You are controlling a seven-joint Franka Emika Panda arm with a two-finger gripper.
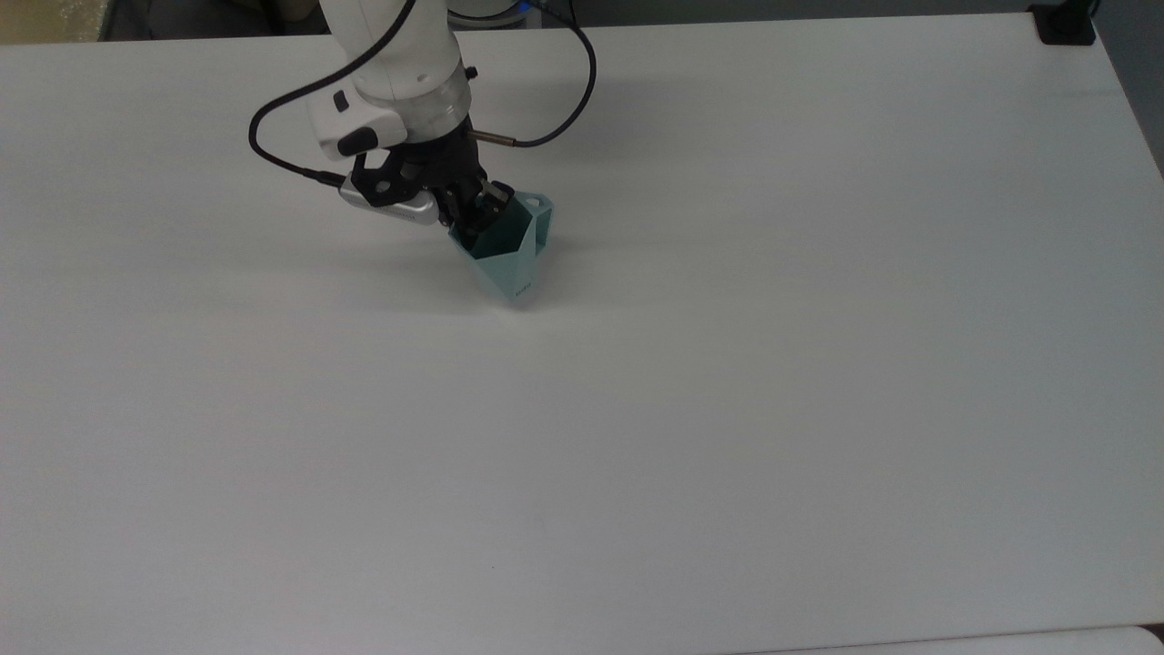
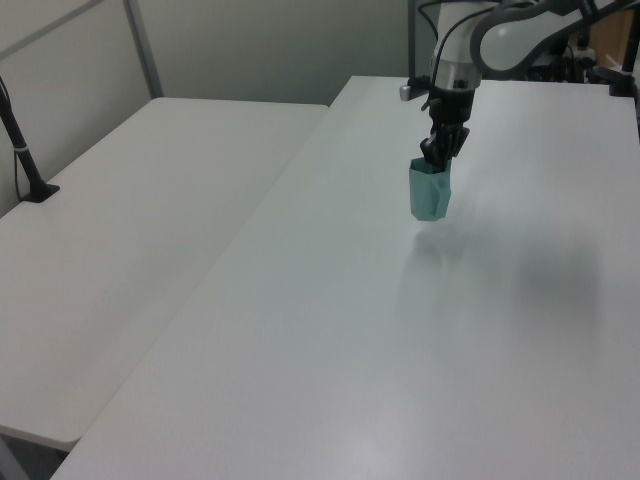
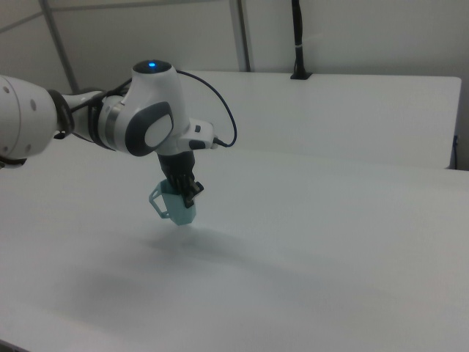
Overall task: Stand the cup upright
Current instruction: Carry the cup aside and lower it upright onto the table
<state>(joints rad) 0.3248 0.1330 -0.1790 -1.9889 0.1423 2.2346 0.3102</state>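
Wide white table [image 1: 727, 409] carries the whole scene, with the task's thing toward the top view's upper left; a second white table [image 2: 130, 230] sits alongside at the left view's left.

White Franka arm [image 1: 391, 55] reaches down from the top view's upper edge, a black cable [image 1: 564, 100] looping off the wrist.

Black two-finger gripper [image 1: 473, 218] points down into the mouth of the small pale teal faceted cup [image 1: 505, 255]. Fingers are narrow, pinching the cup's rim wall, one finger inside the dark teal interior.

Cup status: mouth up, narrow base down, roughly upright with a slight tilt in the top view. Angular handle [image 3: 157, 198] points to the right view's left. In the left view the cup [image 2: 430, 192] hangs under the gripper with its shadow just below, so the base is a little above the tabletop, not touching.

Progress, my read: reorientation is basically done. Left: lower the base to sit flat, open the fingers, lift clear without dragging the rim. Risk: narrow base, so a tilted release could tip it.
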